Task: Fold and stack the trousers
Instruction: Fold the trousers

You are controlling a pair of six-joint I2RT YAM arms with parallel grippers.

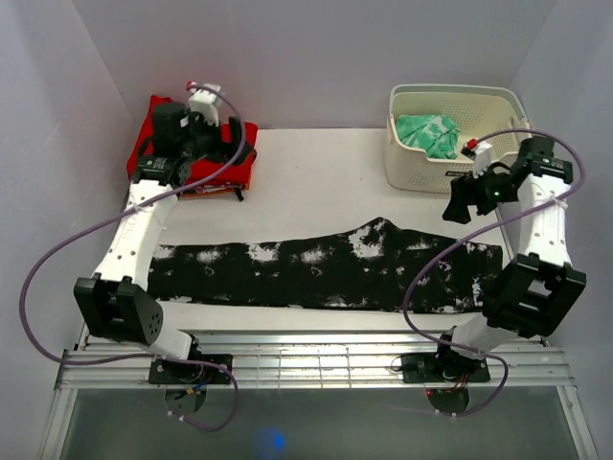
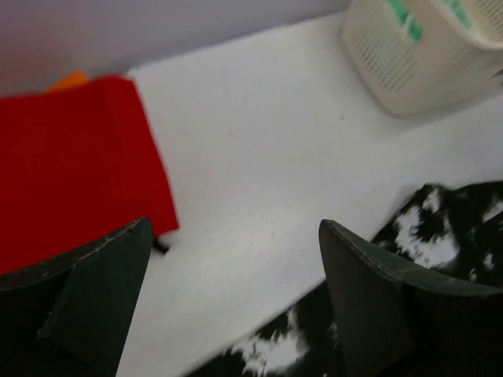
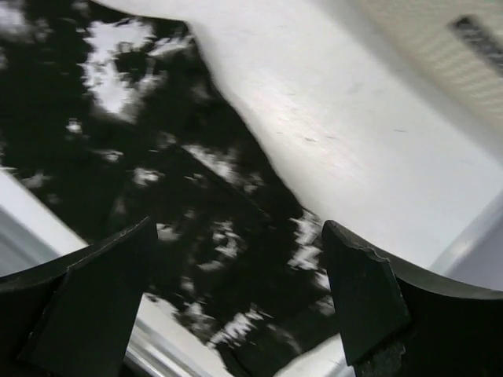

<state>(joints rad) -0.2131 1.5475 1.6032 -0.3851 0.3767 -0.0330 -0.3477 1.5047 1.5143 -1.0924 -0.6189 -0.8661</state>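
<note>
Lying flat on the white counter (image 1: 316, 182), the trousers (image 1: 326, 268) ran with their long axis left to right, parallel to the near edge, the broader end toward the right and the narrower end toward the left. The left hand (image 2: 236, 302) was spread and held nothing, raised beside the red garment (image 2: 71, 157) at the far-left corner, apart from the trousers. The right hand (image 3: 236, 302) was likewise spread and empty, poised above the right end of the trousers. A cream basket (image 1: 412, 172) containing a green patterned cloth (image 1: 428, 134) stood at the far right.
</note>
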